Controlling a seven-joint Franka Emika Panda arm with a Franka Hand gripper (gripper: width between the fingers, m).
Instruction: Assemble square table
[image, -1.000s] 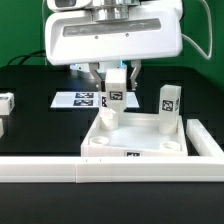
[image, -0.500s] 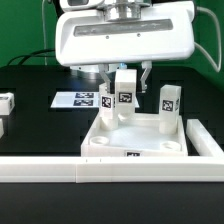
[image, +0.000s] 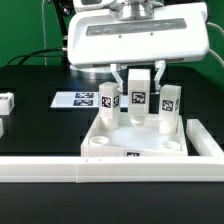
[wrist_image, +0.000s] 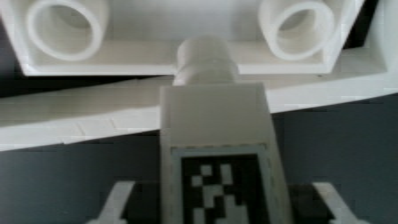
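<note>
The white square tabletop (image: 135, 141) lies rim-up with a tag on its near edge. One tagged white leg (image: 109, 104) stands at its far corner on the exterior view's left. Another leg (image: 168, 106) stands at the far corner on the right. My gripper (image: 138, 90) is shut on a third leg (image: 138, 100) and holds it upright just above the slab, between the two standing legs. In the wrist view the held leg (wrist_image: 217, 140) runs out from my gripper (wrist_image: 222, 206) toward the tabletop (wrist_image: 178, 22), where two round sockets show.
A fourth leg (image: 6, 103) lies on the black table at the exterior view's left. The marker board (image: 78, 99) lies behind the slab. A long white border rail (image: 90, 171) runs along the front and turns up the right side (image: 207, 141).
My gripper has moved toward the exterior view's right with the leg in it. The leg standing at the far left corner, hidden behind it before, now shows.
</note>
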